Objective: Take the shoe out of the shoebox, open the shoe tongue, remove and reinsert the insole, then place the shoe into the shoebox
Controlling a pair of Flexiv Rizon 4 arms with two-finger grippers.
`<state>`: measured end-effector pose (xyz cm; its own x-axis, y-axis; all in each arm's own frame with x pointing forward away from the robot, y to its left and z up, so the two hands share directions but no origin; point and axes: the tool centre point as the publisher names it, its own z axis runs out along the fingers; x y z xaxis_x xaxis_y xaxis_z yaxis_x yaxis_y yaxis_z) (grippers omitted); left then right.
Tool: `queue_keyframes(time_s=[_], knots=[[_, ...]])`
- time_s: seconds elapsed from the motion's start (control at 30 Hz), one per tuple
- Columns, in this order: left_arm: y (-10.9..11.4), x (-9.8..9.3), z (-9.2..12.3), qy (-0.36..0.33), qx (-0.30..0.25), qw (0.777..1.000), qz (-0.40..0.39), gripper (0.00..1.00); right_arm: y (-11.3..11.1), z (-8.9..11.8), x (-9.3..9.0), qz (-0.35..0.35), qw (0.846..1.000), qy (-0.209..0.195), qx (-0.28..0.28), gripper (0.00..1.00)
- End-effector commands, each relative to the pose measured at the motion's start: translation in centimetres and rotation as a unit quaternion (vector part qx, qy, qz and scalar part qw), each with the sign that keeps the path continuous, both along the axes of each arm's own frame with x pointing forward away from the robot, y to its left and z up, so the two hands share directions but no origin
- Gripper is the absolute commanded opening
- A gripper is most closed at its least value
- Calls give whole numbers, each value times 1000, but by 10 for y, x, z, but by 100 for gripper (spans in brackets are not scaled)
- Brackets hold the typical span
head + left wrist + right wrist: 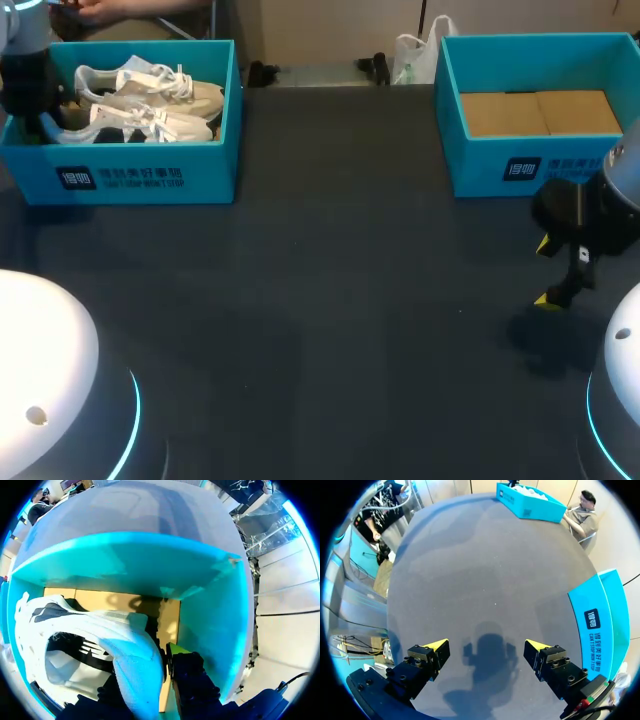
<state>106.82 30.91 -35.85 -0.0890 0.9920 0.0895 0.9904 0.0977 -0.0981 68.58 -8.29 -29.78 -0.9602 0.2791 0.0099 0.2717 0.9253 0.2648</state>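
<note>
Now, left gripper: down inside the shoebox, at its left end, right against the heel of a white shoe. One yellow tip shows beside the heel and the shoe hides the rest, so I cannot tell whether it grips.
Right gripper: spread wide, holding nothing, hanging over bare table at the right edge of the head view, with its shadow on the cloth beneath.
Shoes: two pale laced shoes lying in the shoebox, upper left of the head view.
Shoebox: teal, open-topped, brown floor showing past the shoes. Its near wall stands close beside the left gripper.
Second box: teal, upper right of the head view, brown floor, just behind the right gripper.
</note>
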Motion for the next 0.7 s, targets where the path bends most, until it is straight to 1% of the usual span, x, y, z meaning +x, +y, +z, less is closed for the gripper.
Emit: queue_keyframes(time_s=[0.03, 0.27, 0.43, 0.7], knots=[[2, -2, 25, -4, 1, 1000, -1, 0, 1, 0, -1, 0, 1000, -1, -1, 100], [6, -2, 55, -18, 9, 1000, -5, 0, 1, 0, -1, 0, 1000, -1, -1, 100], [7, -3, 73, -24, 14, 1000, -6, 0, 1, 0, -1, 0, 1000, -1, -1, 100], [11, -11, 103, -26, 18, 999, -15, 0, 1, 0, -1, 0, 1000, -1, -1, 100]])
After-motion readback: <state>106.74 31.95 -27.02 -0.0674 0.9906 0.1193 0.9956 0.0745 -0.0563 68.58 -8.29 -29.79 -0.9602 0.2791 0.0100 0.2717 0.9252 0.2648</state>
